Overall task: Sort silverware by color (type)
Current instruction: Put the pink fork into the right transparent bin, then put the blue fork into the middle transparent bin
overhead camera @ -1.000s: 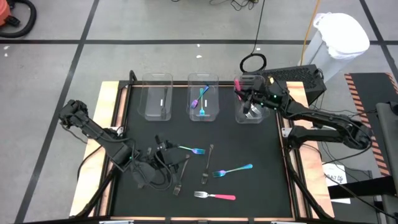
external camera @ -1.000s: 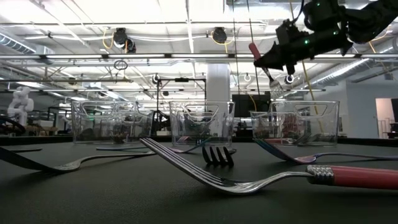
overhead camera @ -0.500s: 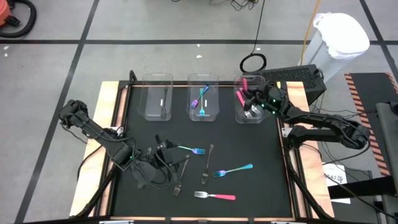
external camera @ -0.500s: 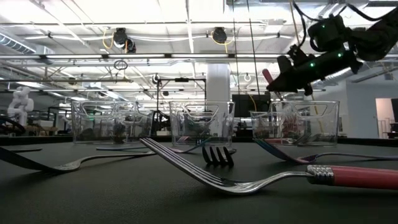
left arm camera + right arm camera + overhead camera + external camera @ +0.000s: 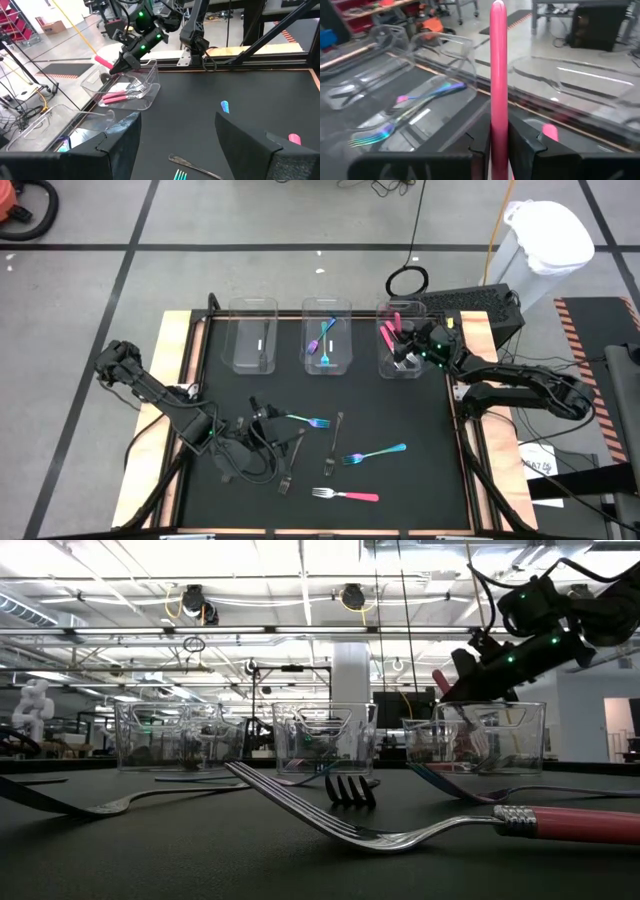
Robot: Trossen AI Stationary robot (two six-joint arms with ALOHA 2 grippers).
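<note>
Right gripper [image 5: 400, 342] clamped narrow on a pink-handled fork [image 5: 498, 65] – handle upright above the fingers, tines down in the bin [image 5: 402, 370] beneath. Light, stiff, slick – best pinched mid-handle.

Right bin [image 5: 400, 352] blocked by right end effector [image 5: 400, 340]; left bin [image 5: 254, 340], middle bin [image 5: 327, 340] open from above.

Your two arms are dark, jointed and matte, with black cables looped along them. The right gripper [image 5: 470, 680] carries small green lights; its fingers [image 5: 525, 142] are blocky and black.
</note>
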